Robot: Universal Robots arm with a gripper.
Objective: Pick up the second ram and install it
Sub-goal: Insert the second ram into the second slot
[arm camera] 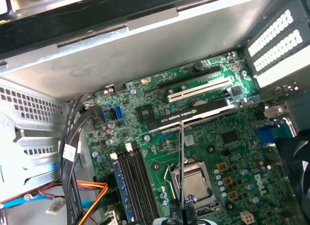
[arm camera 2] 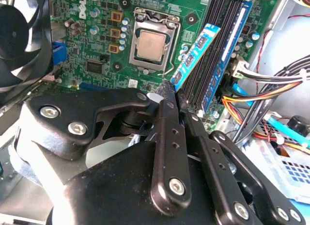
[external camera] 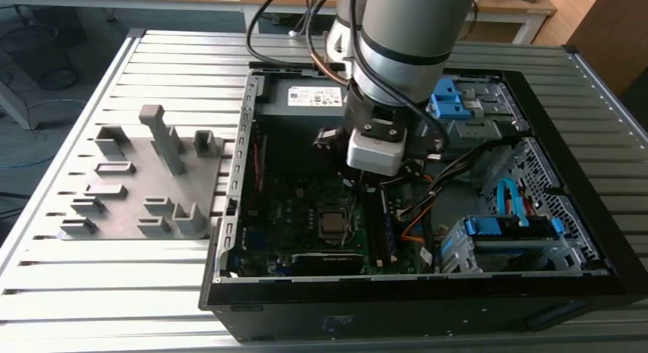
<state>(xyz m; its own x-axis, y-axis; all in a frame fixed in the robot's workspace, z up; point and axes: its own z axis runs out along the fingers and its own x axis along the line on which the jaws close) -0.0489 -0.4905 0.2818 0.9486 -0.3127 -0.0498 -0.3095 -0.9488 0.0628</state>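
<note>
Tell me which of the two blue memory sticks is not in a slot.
The second ram: the gripper holds it by one end, tilted above the slots. The other stick sits straight, seated in its slot.

1. Gripper (arm camera 2: pixel 170 89): matt black metal, with shiny steel screws (arm camera 2: pixel 177 186).
2. Ram (arm camera 2: pixel 197 50): glossy blue board.
3. Motherboard (arm camera 2: pixel 92 50): glossy green; CPU (arm camera 2: pixel 151 44) lid of dull brushed metal.
4. Fixture (external camera: pixel 111 216), at 9 o'clock from case (external camera: pixel 405 304): matt grey plastic.
5. Table (external camera: pixel 152 64): ribbed, pale matt metal.
</note>
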